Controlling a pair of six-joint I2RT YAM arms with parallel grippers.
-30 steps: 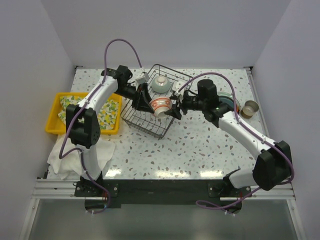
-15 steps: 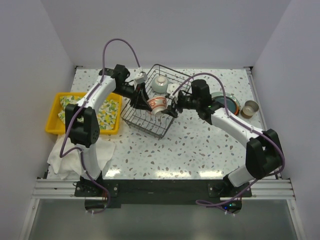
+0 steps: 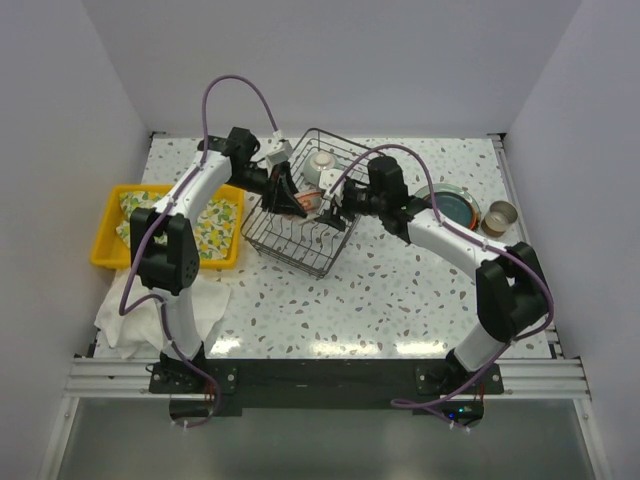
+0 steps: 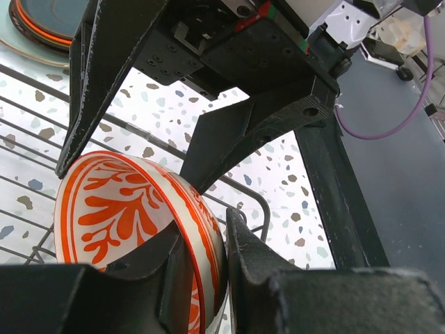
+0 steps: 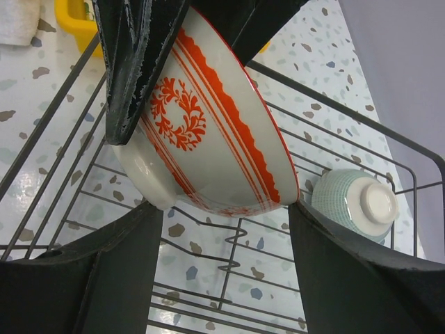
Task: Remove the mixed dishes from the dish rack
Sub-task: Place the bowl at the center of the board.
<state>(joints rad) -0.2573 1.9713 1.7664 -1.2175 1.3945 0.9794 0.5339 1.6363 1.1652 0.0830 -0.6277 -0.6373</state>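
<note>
Speckled table [image 3: 400, 300]; above dish rack [image 3: 300, 255], red-patterned bowl [image 5: 208, 132] clamped by left claw [image 4: 208, 240] and right claw [image 5: 219, 209].

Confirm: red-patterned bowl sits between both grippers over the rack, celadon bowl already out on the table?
No. The celadon bowl is still inside the dish rack, upside down, as the right wrist view shows. The red-patterned bowl is indeed between the left gripper and right gripper over the rack.

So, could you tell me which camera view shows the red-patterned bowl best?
The right wrist view: the red-patterned bowl fills it, outside wall from foot to rim. The left wrist view shows only its patterned inside and rim; the top view, a small patch.
</note>
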